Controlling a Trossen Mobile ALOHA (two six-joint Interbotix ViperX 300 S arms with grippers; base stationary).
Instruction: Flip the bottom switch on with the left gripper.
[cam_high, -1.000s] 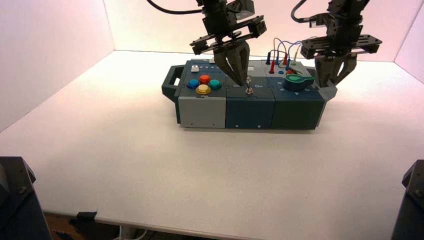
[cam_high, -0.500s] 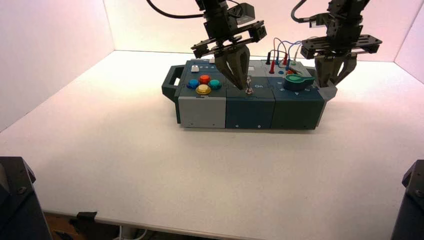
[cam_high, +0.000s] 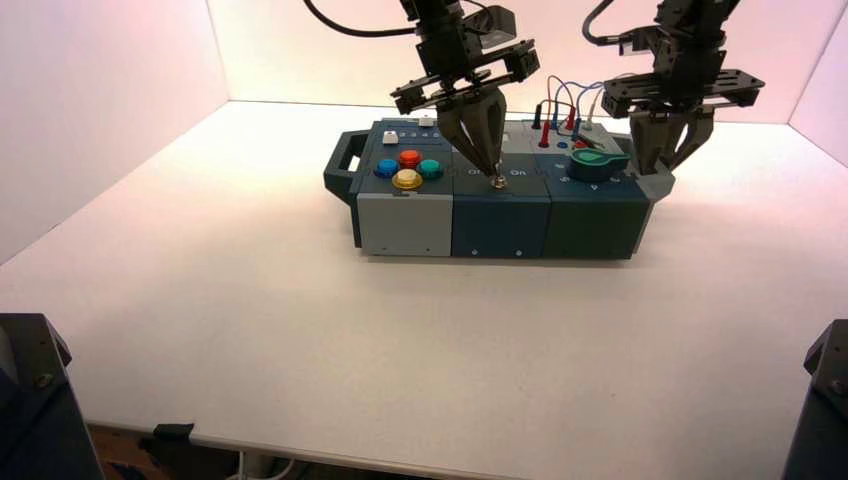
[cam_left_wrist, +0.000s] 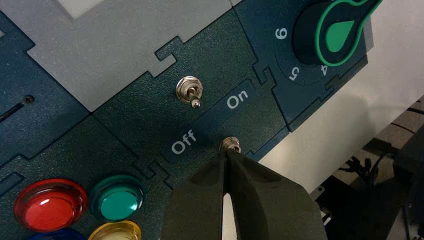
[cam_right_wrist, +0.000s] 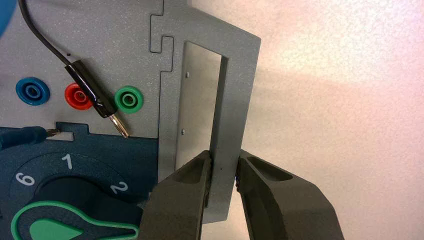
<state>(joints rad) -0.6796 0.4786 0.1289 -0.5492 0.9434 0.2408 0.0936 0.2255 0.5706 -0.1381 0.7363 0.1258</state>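
Two hands at work: left hand, clenched, tips at bottom switch, box's front middle; right hand gripping grey handle. Off-centre push could slip past lever.

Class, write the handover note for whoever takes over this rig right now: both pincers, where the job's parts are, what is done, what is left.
Left pincer: shut, its tips at the bottom switch, on the box's near edge.
Right pincer: shut on the grey handle at the box's right end.
Lettering: "Off" and "On" between the bottom switch and the upper switch.
Done: left pincer is at the right switch. Its tips hide the lever, so I cannot tell whether it is flipped.
Left: probably push the lever toward "On", then back off and check.
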